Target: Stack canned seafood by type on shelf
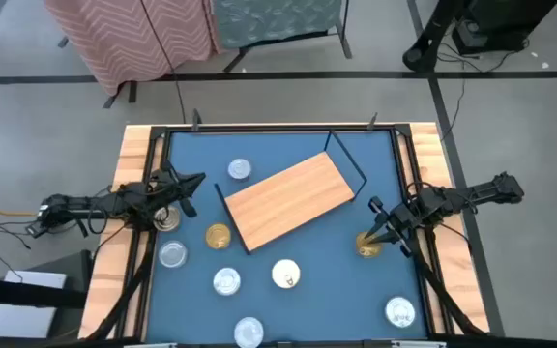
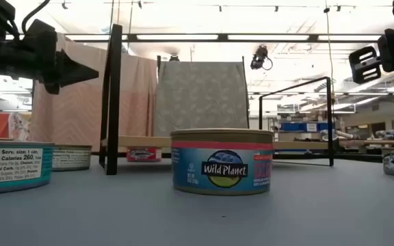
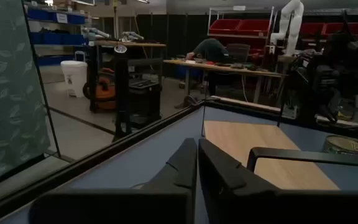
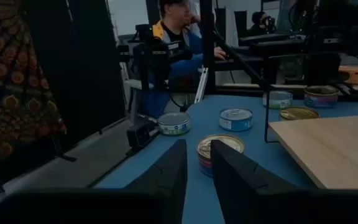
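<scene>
Flanking the shelf [image 1: 293, 198], left fingers [image 3: 185, 165] pressed together; right fingers part open.

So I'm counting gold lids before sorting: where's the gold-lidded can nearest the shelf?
In the high view, the gold-lidded can lies on the blue table left of centre, just off the wooden shelf's near-left corner, with a silver-lidded can further left.

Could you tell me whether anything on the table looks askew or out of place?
Yes: the shelf sits diagonally across the table, its edges not parallel to the rim. No can rests on it.
</scene>
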